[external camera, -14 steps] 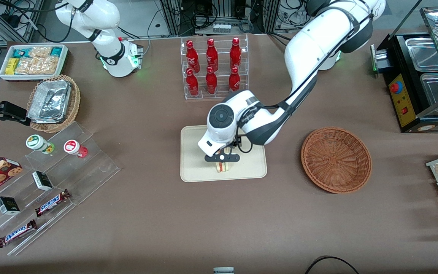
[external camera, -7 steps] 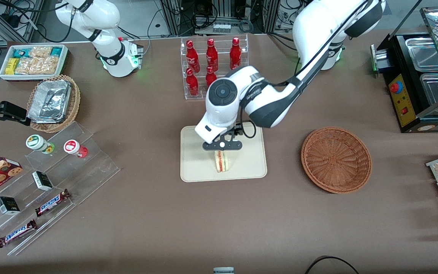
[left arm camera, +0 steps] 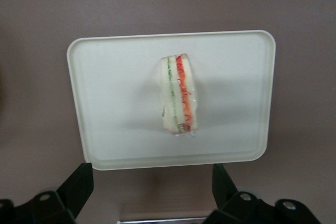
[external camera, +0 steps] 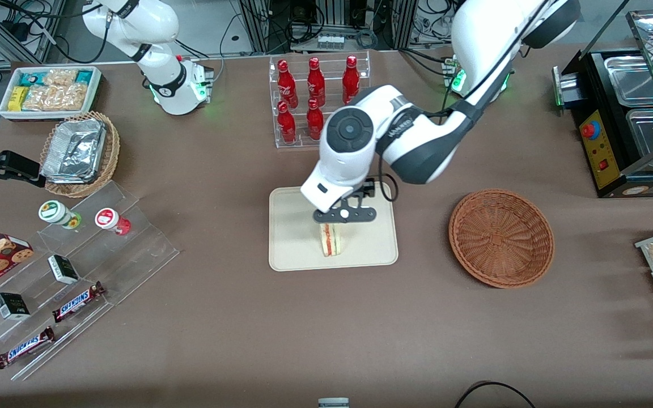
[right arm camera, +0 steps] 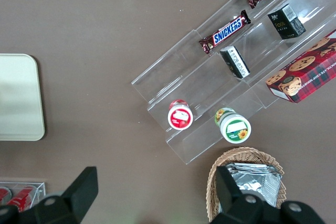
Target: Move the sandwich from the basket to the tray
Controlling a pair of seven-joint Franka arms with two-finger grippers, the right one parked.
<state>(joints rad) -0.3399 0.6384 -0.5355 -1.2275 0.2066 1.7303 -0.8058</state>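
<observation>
Since a second ago, we see the claw (external camera: 344, 215) lifted up off the sandwich (external camera: 331, 240), so it now hangs high above the tray, its two dark fingers (left arm camera: 79, 187) spread wide with nothing between them. Our sandwich, a small wedge of pale soft bread, stands on the tray on its edge, its cut side showing thin green and red-orange filling layers; it sits at about the middle of the tray, and the claw is apart from it. That tray is a flat, smooth, cream rectangle with rounded corners and a low raised rim, lying on the matte brown worktop (external camera: 247, 317), and it holds only the sandwich. Beside it, toward the working arm's end, we find the basket (external camera: 501, 238), a round shallow bowl of reddish-brown woven wicker, with nothing in it. Farther from the front camera than the tray, the clear acrylic rack holds glossy red bottles in two tiers. Toward the parked arm's end, a lighter wicker basket (external camera: 108, 156) holds crinkled foil containers (external camera: 74, 150), and a white bin (external camera: 49, 90) holds snack packets.
</observation>
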